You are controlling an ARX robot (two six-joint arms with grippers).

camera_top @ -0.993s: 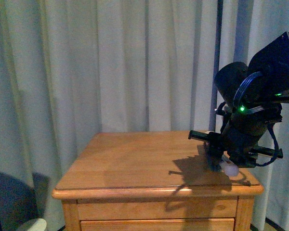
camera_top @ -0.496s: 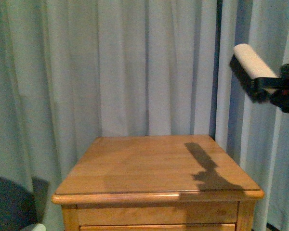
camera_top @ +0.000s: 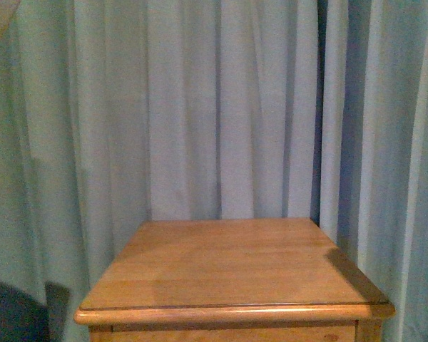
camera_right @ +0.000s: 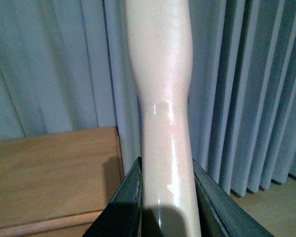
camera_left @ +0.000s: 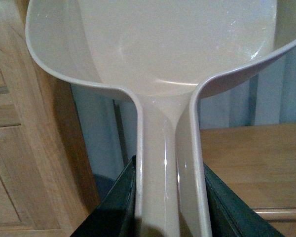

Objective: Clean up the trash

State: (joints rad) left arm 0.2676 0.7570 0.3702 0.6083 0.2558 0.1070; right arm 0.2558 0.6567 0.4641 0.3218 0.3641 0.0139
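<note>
Before the curtain [camera_top: 221, 107], the bench [camera_top: 228, 263] shows no trash; none appears in any view. The dustpan [camera_left: 153, 49] is clamped by its stem in the left gripper [camera_left: 167, 197], and a beige handle [camera_right: 160, 74] in the right gripper [camera_right: 165, 197]. Risk: either tool, swung blind, may strike the bench edge or snag the curtain.

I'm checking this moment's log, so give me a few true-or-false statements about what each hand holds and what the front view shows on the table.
The left hand grips the beige dustpan by its handle. True.
The right hand is empty. False: it is shut on a cream handle.
A paper wad lies on the wooden table in the front view. False: no wad shows there.
Curtains hang behind the table. True.
</note>
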